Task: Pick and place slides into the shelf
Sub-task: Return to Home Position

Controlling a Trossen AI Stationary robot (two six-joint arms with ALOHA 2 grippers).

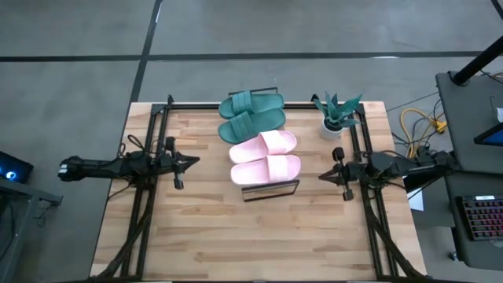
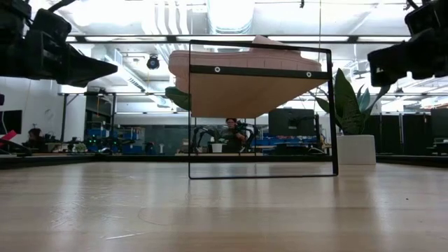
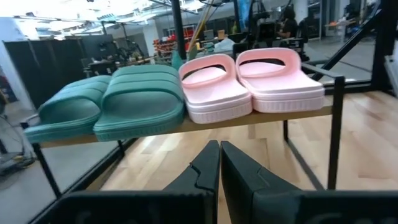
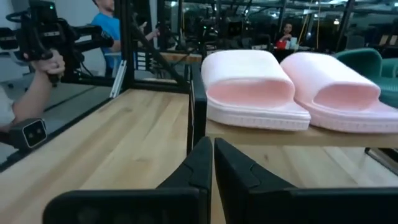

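I find both green slides (image 1: 251,114) and both pink slides (image 1: 265,157) lying side by side on the shelf (image 3: 267,117). Left gripper (image 1: 192,162) and right gripper (image 1: 322,176) are closed, empty and well apart from it. The rubber is probably light and pliant; I'd pinch the strap (image 3: 217,93).

Setting: robotics laboratory, open-plan. Evidence: grey polished concrete floor (image 1: 314,31); pale butcher-block wooden table (image 1: 204,236); looped yellow cables (image 1: 415,123); black keyboard with red backlit keys (image 1: 481,222) on a side desk; long white ceiling strip lights (image 2: 140,38); exposed white ducting (image 2: 168,17); seated person (image 2: 231,130) among distant workstations
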